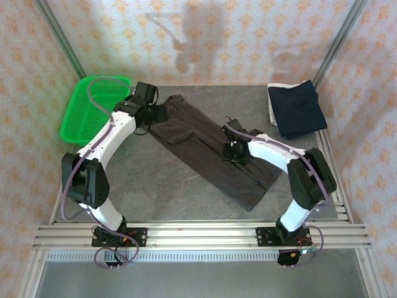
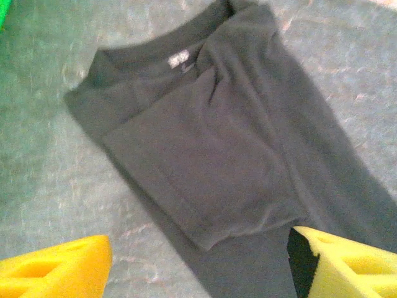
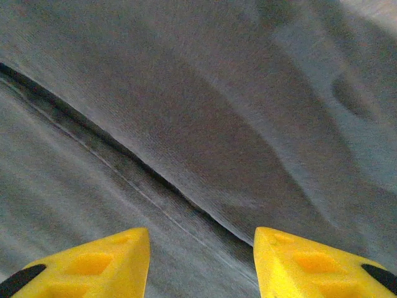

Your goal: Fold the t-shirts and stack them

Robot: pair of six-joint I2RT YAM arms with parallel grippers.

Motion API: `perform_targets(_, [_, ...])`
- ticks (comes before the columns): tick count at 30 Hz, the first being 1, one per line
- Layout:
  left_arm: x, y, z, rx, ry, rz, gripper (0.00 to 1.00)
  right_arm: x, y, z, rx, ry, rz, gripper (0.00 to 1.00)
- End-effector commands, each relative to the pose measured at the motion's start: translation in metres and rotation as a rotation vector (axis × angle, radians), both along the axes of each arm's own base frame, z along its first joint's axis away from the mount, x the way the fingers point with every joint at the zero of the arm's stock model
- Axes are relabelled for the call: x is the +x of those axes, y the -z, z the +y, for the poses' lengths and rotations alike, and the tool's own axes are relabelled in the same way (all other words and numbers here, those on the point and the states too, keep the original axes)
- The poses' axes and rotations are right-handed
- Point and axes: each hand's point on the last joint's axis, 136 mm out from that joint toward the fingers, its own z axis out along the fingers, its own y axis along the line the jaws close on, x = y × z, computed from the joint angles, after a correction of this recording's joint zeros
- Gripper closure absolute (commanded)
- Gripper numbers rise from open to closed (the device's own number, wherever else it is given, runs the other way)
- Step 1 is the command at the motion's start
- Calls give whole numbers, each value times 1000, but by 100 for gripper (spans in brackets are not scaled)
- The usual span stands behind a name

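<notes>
Basket: far left corner.
Dark shirt: spread mid-table.
Navy shirt: folded, far right.
Left gripper: spread, empty.
Right gripper: spread, empty.

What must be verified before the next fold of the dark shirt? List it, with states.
1. The left gripper is open and empty: ok.
2. The right gripper is open over the dark shirt: ok.
3. The sleeve lies folded onto the body: ok.
4. Cloth smooth by the collar: not ok, creased.
5. Top of the navy shirt free for stacking: ok.
6. Right gripper clear of the cloth: cannot tell.
</notes>
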Motion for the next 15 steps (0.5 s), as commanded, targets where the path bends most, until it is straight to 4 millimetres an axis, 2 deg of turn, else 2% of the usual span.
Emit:
perform_targets(1, [-11,70,-12,-38,-34,133,25,7,7,10,-11,-43,12,53])
perform_targets(4, [-4,103,-18,-57,-51,195,27,4,14,16,-34,-68,27,53])
perform_targets(7, [12,131,-17,-28,-74,237,28,-4,19,20,-73,-82,36,53])
perform_targets(11, [40,154,-2,59,-120,241,31,-16,23,20,-107,-39,53,53])
perform_targets(15, [69,170,-11,6,-98,263,35,-37,25,36,-122,-31,60,53])
